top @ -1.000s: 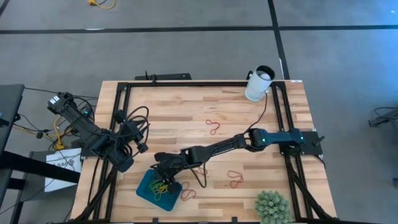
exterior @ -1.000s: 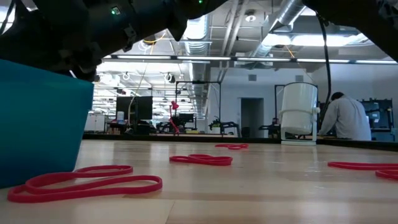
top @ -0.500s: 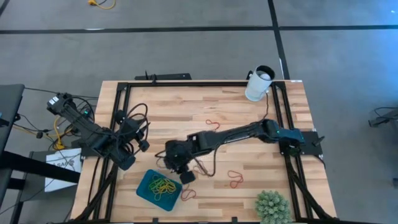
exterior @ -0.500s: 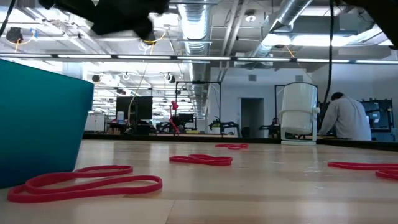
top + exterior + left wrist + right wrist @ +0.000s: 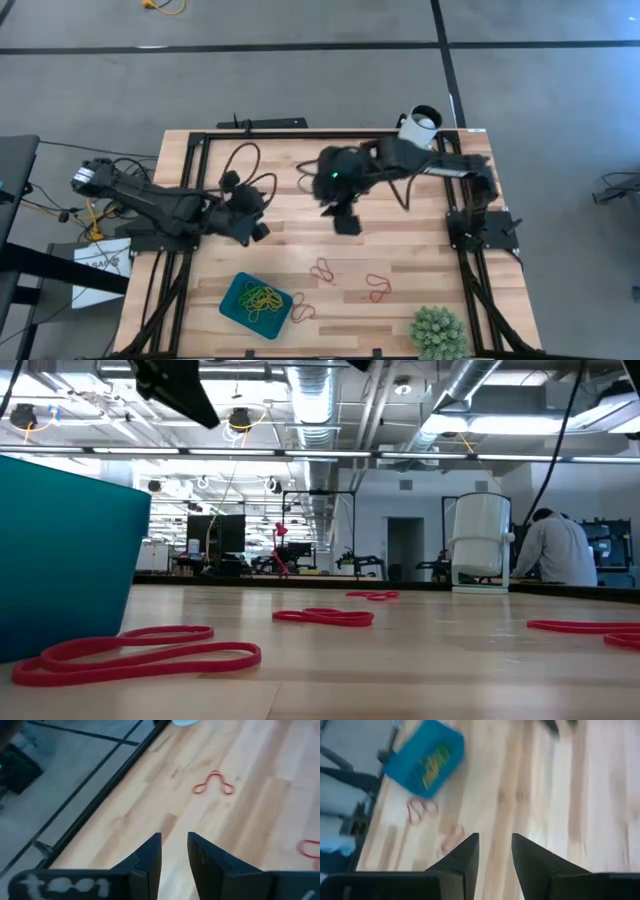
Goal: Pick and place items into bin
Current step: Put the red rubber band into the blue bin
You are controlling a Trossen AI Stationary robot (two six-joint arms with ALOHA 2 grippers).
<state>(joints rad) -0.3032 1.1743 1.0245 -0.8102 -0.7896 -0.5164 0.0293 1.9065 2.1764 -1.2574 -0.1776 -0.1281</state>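
Observation:
The teal bin (image 5: 240,312) sits near the table's near-left corner with yellow and green bands (image 5: 263,297) lying in it; the right wrist view shows it too (image 5: 412,762). Red bands lie loose on the wood: one beside the bin (image 5: 302,312), two toward the middle (image 5: 322,270) (image 5: 378,288), and one farther off (image 5: 214,784). My right gripper (image 5: 346,222) hovers above the table's middle, open by a narrow gap and holding nothing (image 5: 495,851). My left gripper (image 5: 252,227) hovers left of it, also open by a narrow gap and empty (image 5: 174,851).
A white cup (image 5: 417,133) stands at the far right edge and a spiky green plant (image 5: 438,333) at the near right corner. Black cables (image 5: 245,165) loop over the far left part. In the low view, a person (image 5: 555,550) shows in the room behind the table.
My right gripper has risen from the bin and swung away toward the table's middle and far side, leaving the yellow and green bands lying in the bin. My left gripper has moved toward the right, out over the wood.

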